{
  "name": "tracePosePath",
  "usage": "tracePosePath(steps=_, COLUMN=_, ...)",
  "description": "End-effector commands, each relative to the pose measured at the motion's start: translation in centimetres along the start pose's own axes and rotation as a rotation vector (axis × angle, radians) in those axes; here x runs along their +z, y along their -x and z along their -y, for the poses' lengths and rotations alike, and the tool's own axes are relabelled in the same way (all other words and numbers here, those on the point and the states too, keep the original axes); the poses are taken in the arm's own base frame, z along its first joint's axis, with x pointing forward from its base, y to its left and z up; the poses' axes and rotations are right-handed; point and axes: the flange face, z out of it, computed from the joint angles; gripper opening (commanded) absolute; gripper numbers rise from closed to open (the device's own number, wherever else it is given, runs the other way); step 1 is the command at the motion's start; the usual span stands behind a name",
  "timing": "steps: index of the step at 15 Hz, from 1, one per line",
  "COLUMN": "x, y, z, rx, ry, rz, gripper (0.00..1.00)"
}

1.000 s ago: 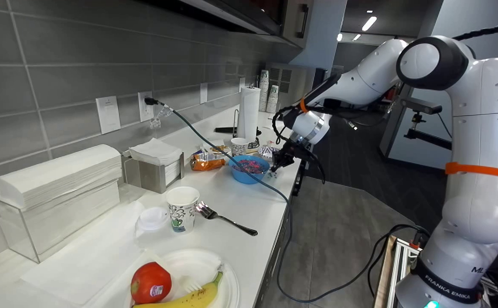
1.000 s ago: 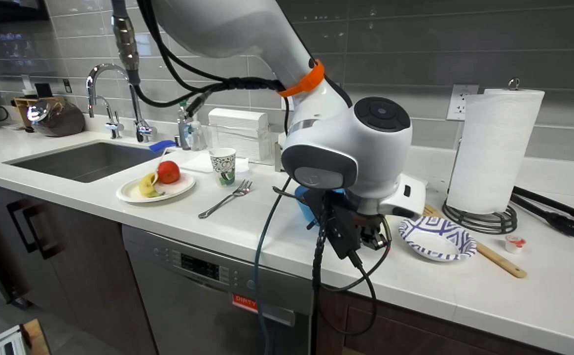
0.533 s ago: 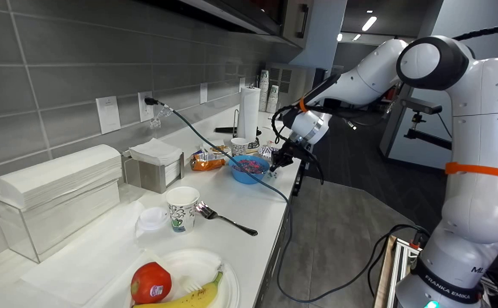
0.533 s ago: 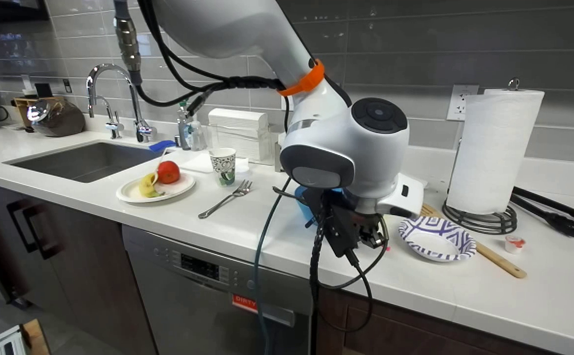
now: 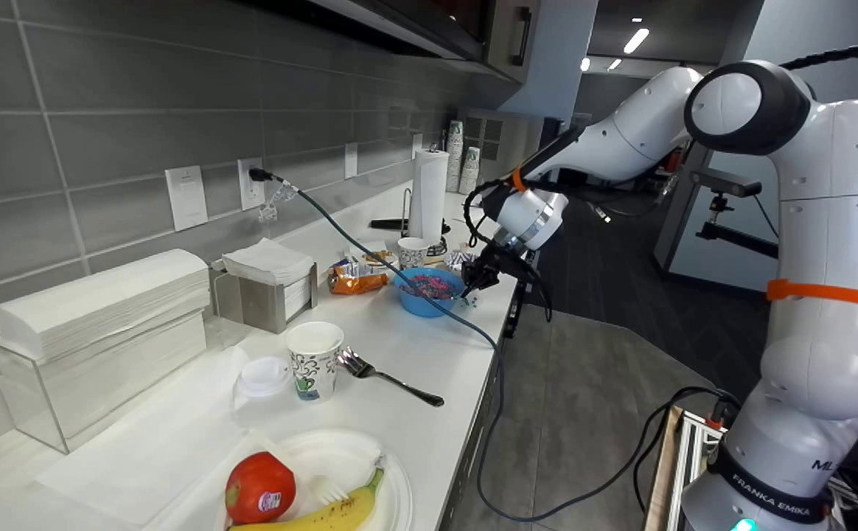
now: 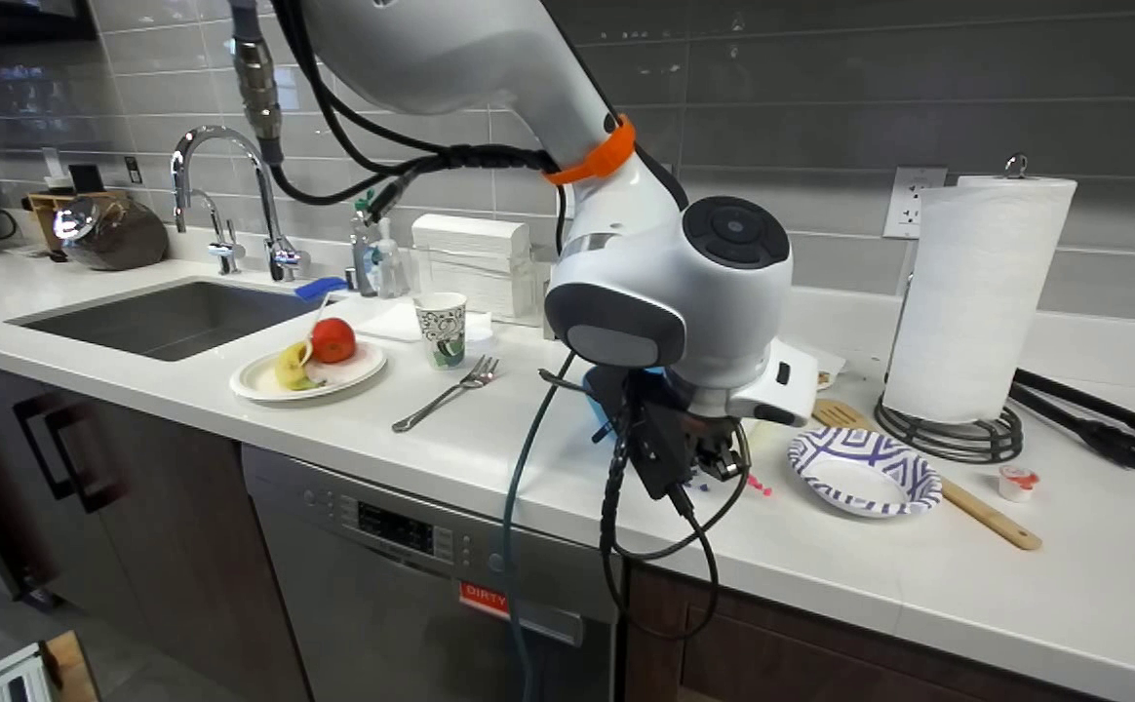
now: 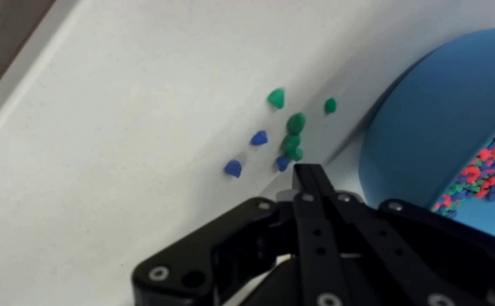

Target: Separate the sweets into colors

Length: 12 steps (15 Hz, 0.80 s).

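The blue bowl (image 7: pixel 424 123) is looking like smooth, matt plastic, while the metal fork (image 5: pixel 363 368) is gleaming.

In an exterior view, the sightline runs lengthwise along the counter (image 5: pixel 370 332), plate (image 5: pixel 399 472) nearby, wall (image 5: pixel 149 140) at left, my base (image 5: pixel 757 472) at right. In an exterior view, the sightline crosses the counter toward the wall, my arm (image 6: pixel 626 200) foremost. Both exterior views share plate, fork (image 6: pixel 449 393) and towel roll (image 6: pixel 982 292). My wrist view looks down past my gripper (image 7: pixel 308 166) at close range; all views show the bowl (image 7: pixel 417 123).
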Motion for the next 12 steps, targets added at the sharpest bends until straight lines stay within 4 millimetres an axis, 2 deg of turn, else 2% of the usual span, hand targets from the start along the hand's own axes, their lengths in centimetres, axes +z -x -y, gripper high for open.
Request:
tracePosePath(steps=1, x=0.0, y=0.3, z=-0.4, rx=0.006, ry=-0.021, rz=0.017, gripper=0.0)
tracePosePath(steps=12, x=-0.7, y=-0.6, z=-2.6, rx=0.028, ry=0.042, rz=-0.021, gripper=0.0)
